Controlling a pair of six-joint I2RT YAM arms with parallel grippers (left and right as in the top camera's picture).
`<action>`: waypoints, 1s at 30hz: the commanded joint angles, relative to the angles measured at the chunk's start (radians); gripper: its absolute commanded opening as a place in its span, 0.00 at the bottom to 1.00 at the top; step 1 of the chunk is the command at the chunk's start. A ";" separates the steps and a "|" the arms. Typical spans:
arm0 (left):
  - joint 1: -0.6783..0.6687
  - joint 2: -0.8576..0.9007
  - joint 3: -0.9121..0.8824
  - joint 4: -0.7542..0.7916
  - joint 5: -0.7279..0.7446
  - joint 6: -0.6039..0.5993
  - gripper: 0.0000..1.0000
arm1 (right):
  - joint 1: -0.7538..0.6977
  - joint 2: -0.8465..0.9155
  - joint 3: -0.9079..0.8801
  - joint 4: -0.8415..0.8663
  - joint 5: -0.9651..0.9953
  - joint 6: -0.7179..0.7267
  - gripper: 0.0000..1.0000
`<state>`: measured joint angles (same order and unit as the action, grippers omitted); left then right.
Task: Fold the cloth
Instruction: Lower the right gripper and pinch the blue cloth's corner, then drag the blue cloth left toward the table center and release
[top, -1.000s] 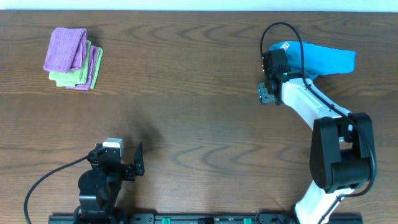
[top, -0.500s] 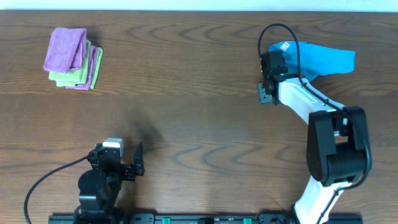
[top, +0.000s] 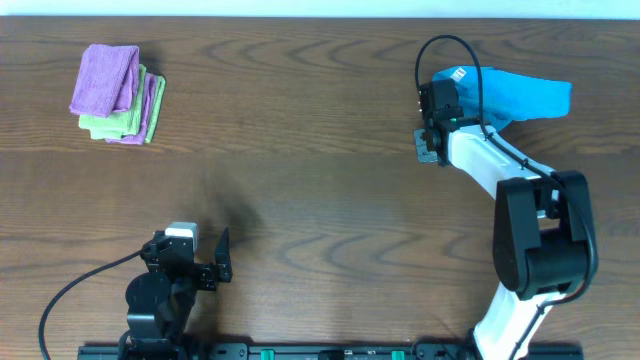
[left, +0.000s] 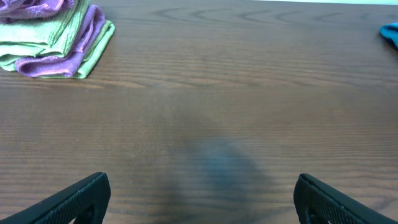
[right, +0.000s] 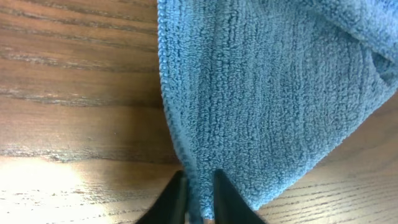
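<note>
While the right gripper pinches an edge of the blue cloth near the bench's far right corner, its white tag is too small to read; the left gripper gapes wide.

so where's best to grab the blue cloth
The hemmed edge at the cloth's left end, coming from the open table side: it is thin and exposed there, and the right gripper is pinching it.
</note>
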<state>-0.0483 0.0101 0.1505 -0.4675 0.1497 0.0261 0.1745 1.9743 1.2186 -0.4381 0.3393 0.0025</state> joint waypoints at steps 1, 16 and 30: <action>0.004 -0.006 -0.018 -0.002 -0.003 -0.004 0.95 | 0.003 0.008 0.016 0.002 -0.008 0.012 0.15; 0.004 -0.006 -0.018 -0.002 -0.003 -0.004 0.95 | -0.012 0.032 0.015 0.017 -0.097 0.019 0.24; 0.004 -0.006 -0.018 -0.002 -0.003 -0.004 0.96 | 0.058 0.012 0.084 -0.090 -0.290 0.053 0.01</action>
<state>-0.0483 0.0101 0.1505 -0.4675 0.1497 0.0257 0.1814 1.9965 1.2491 -0.5037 0.1768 0.0364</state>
